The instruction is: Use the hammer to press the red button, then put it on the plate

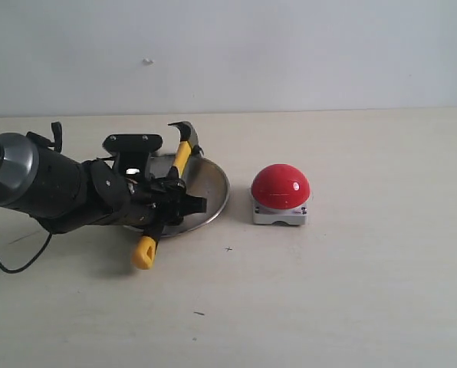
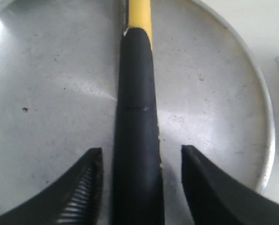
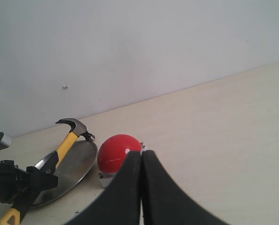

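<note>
The hammer (image 1: pixel 181 158) lies across the silver plate (image 1: pixel 219 192). Its dark head rests past the far rim and its yellow looped end sticks out past the near rim. My left gripper (image 1: pixel 184 196) straddles the black handle (image 2: pixel 137 140) low over the plate (image 2: pixel 214 93); it is open, with a gap showing on each side of the handle. The red button (image 1: pixel 281 186) stands on its grey base to the right of the plate, untouched. My right gripper (image 3: pixel 142 153) is shut on nothing, away from the button (image 3: pixel 115 152), and does not show in the exterior view.
A pale wall runs along the back edge of the tan table (image 1: pixel 351 291). The left arm's bulky dark body (image 1: pixel 44 188) and a black cable (image 1: pixel 6 261) fill the left side.
</note>
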Controlling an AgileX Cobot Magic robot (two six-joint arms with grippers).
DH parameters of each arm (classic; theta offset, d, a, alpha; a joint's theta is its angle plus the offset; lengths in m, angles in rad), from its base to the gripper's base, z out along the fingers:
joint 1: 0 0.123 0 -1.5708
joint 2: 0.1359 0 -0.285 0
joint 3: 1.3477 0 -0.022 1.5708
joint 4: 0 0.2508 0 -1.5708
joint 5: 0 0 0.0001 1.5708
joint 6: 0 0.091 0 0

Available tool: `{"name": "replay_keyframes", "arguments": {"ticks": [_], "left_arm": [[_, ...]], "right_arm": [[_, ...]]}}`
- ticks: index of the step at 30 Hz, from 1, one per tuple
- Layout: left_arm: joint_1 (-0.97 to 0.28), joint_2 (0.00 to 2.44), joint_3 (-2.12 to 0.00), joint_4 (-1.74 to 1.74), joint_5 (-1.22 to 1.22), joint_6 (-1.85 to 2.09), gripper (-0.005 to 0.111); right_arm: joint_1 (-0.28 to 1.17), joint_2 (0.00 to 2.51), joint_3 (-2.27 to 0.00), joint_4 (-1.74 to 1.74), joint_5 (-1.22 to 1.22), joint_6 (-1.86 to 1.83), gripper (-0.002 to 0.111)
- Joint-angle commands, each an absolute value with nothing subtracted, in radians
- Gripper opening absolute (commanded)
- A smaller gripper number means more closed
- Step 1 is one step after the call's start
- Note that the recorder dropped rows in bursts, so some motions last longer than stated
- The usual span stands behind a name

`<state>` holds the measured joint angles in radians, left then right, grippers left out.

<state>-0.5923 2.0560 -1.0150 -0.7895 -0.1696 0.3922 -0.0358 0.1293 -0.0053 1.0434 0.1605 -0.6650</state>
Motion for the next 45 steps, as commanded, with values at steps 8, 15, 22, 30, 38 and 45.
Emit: {"name": "replay_keyframes", "arguments": {"ticks": [8,15,22,30,38,45], "left_arm": [[-0.587,1.983,-1.022,-0.827,-0.181,0.393,0.059],[-0.635,1.767,-0.822,-0.825,-0.397,0.399,0.028],[-0.733,1.509,-0.594,-0.825,-0.532,0.399,0.0],[-0.803,1.143,-0.359,-0.814,-0.6,0.444,0.0],[-0.803,0.819,-0.221,-0.414,-0.286,0.406,0.0],[-0.803,0.673,-0.221,-0.318,-0.158,0.403,0.0]], "right_arm": [[-0.034,0.125,0.0,1.041,0.164,-0.668,0.0],[-0.034,0.125,0.0,1.041,0.164,-0.668,0.0],[-0.034,0.125,0.0,1.041,0.164,-0.668,0.0],[-0.034,0.125,0.0,1.041,0.164,-0.668,0.0],[-0.034,0.125,0.0,1.041,0.164,-0.668,0.0],[-0.034,0.125,0.0,1.041,0.164,-0.668,0.0]]}}
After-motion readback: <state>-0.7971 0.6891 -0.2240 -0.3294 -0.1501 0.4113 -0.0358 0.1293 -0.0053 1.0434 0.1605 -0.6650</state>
